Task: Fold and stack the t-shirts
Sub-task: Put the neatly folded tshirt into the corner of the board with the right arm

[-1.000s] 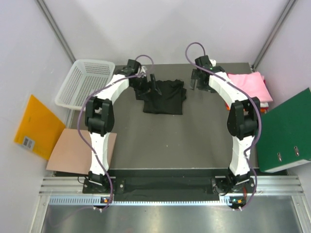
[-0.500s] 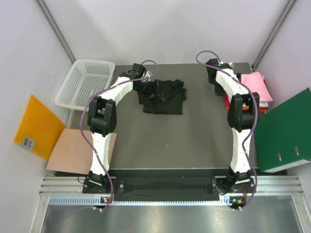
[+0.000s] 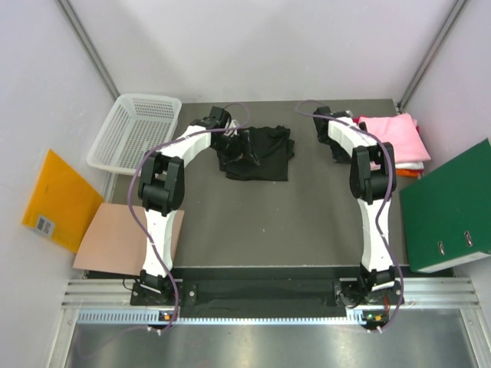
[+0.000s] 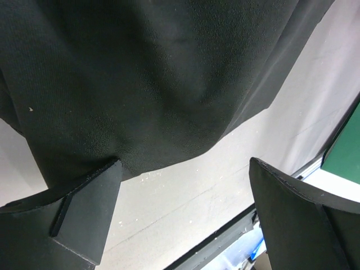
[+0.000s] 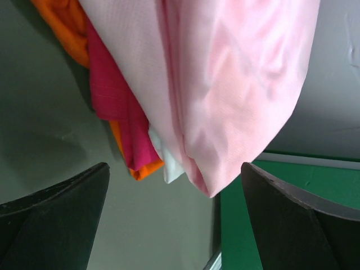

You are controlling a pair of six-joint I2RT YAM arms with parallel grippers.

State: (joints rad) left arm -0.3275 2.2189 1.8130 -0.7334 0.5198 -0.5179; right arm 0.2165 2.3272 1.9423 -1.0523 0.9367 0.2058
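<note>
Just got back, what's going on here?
At the far side of the dark table, the left gripper is open at the edge of the rumpled black cloth t-shirt, gripping nothing. The right gripper is open beside the stack of folded t-shirts, pink on top, at the far right corner. The black one is not yet stacked.

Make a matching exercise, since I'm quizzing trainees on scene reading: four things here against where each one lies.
Things:
1. black t-shirt
2. pink t-shirt
3. mesh basket
4. green folder

Places:
A. beside the right edge of the table
B. far middle of the table
C. top of the stack at the far right
D. at the table's far left corner

Pairs: 1-B, 2-C, 3-D, 4-A
</note>
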